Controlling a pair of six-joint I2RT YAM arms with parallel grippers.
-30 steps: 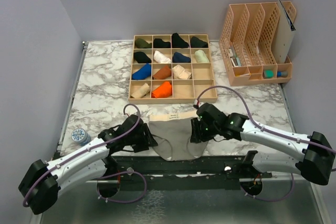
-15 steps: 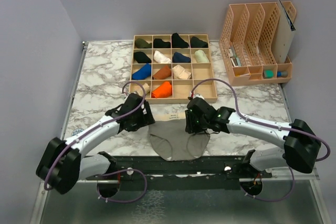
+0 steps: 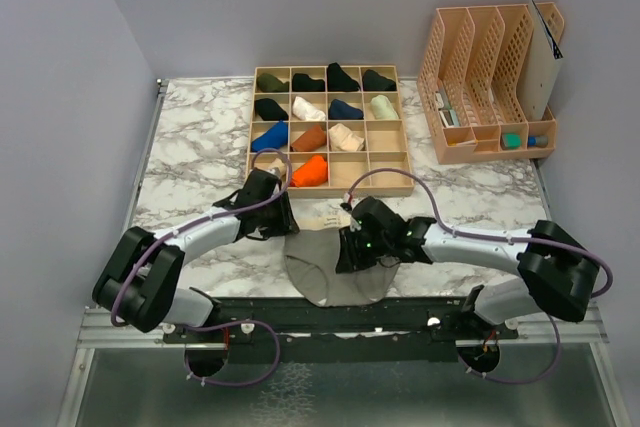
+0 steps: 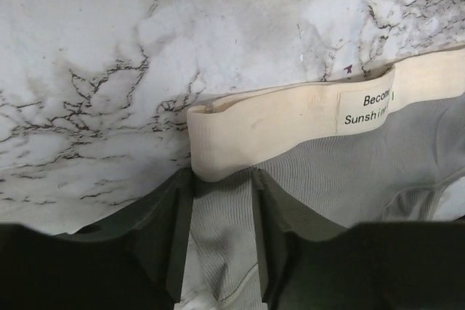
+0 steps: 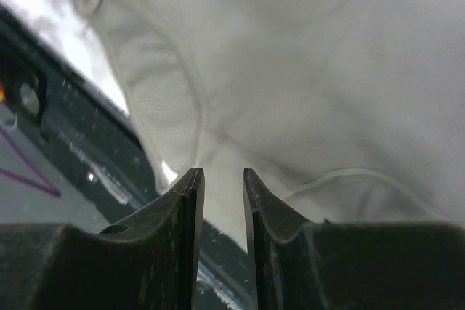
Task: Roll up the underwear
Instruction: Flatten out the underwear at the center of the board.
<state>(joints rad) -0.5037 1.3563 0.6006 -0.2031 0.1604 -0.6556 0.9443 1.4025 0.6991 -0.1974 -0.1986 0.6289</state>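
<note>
The grey underwear [image 3: 322, 279] lies flat at the table's front edge, its cream band [image 3: 318, 219] along the far side. My left gripper [image 3: 282, 226] sits at the band's left end. In the left wrist view its jaws [image 4: 220, 179] stand apart astride the grey cloth [image 4: 349, 172], just below the band [image 4: 276, 125]. My right gripper [image 3: 346, 254] is moving over the middle of the cloth. In the right wrist view its jaws [image 5: 221, 173] are a narrow gap apart, and creases in the pale cloth [image 5: 312, 70] run to that gap.
A wooden grid tray [image 3: 330, 191] of rolled garments stands just behind the band. A pink file rack [image 3: 490, 97] is at the back right. The dark front rail [image 3: 330, 312] runs right under the cloth's near hem and also shows as the dark rail [image 5: 65, 143] in the right wrist view.
My left arm swung from the front left up to the band's left end, and its jaws widened, then narrowed. My right gripper moved from the cloth's right edge leftward over the middle.
</note>
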